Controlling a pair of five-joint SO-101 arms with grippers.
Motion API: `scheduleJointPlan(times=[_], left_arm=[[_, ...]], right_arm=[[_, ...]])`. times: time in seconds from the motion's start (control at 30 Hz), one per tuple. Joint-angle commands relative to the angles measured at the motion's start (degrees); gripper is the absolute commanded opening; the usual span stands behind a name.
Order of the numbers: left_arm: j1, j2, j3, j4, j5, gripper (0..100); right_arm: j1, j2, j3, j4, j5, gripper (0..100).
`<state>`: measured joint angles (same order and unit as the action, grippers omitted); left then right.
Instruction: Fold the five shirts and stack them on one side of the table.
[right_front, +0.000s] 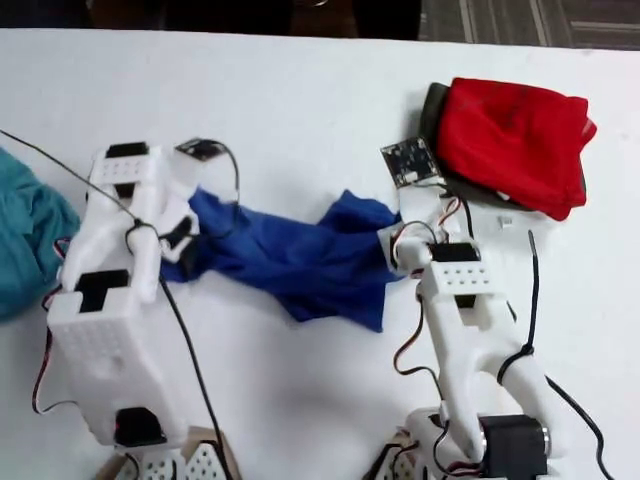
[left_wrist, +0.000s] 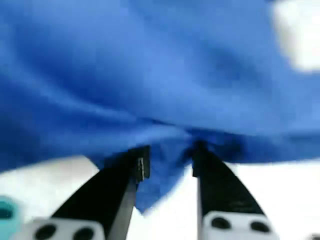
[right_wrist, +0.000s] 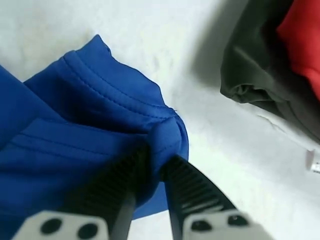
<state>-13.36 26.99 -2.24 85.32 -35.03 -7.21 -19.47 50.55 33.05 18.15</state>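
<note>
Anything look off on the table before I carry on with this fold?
The blue shirt is twisted into a rumpled band between the left gripper and right gripper, not spread flat. The red shirt sits askew on the dark shirt, which pokes out beneath.

The white table (right_front: 300, 90) carries a blue shirt (right_front: 290, 255) rumpled across its middle and a teal shirt (right_front: 25, 240) bunched at its left edge. A dark shirt (right_wrist: 255, 65) lies toward the far right, with a folded red shirt (right_front: 515, 140) on top.
</note>
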Motion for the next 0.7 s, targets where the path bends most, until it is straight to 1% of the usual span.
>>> scheduleJointPlan(times=[0.0,0.2,0.33,0.4,0.57,0.67], left_arm=[[1.3,-2.5,-4.3,7.7,0.0,14],[0.4,-3.1,-7.0,9.8,-0.1,20],[0.2,-2.5,-7.7,9.9,-0.2,21],[-0.4,-2.3,-7.1,7.6,-1.3,21],[-2.1,-2.4,-0.7,-3.4,-4.1,21],[-2.2,-2.4,3.4,-6.4,-6.5,21]], right_arm=[[0.1,-0.5,-2.4,0.3,0.4,2.0],[0.1,-0.5,-2.3,0.3,0.4,2.0],[0.1,-0.5,-1.8,0.3,0.4,2.0],[0.1,-0.5,-1.8,0.3,0.4,2.0],[0.1,-0.5,-1.8,0.3,0.4,2.0],[0.2,-0.5,-1.8,0.3,0.4,2.0]])
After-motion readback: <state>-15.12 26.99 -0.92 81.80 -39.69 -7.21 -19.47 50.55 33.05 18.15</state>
